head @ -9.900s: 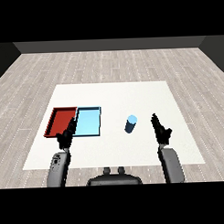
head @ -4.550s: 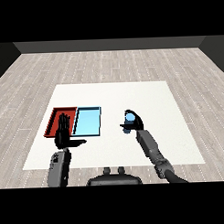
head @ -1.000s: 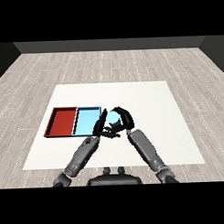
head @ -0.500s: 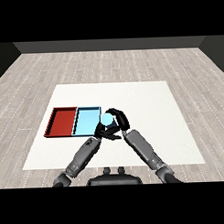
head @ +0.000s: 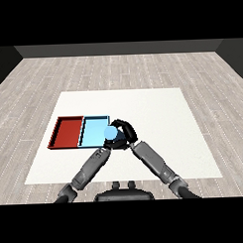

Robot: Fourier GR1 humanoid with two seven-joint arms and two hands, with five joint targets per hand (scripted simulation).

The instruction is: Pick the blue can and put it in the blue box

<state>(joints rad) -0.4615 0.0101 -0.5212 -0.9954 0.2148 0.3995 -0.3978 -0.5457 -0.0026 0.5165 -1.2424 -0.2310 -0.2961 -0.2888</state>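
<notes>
The right hand [head: 125, 132] has its black fingers curled around the blue can [head: 110, 133] and holds it at the right edge of the light blue tray [head: 92, 131]. The can seems to be raised above the tray's right rim, but from this angle I cannot tell for sure if it touches the tray or not. The left hand [head: 108, 145] is just under the can, close against the right hand; it is mostly hidden there, so I cannot tell whether its fingers are curled or straight. Both grey forearms come together from the near corners of the white worktop [head: 158, 110]. The red tray [head: 67, 132] lies just beside the blue one, on its left side.
</notes>
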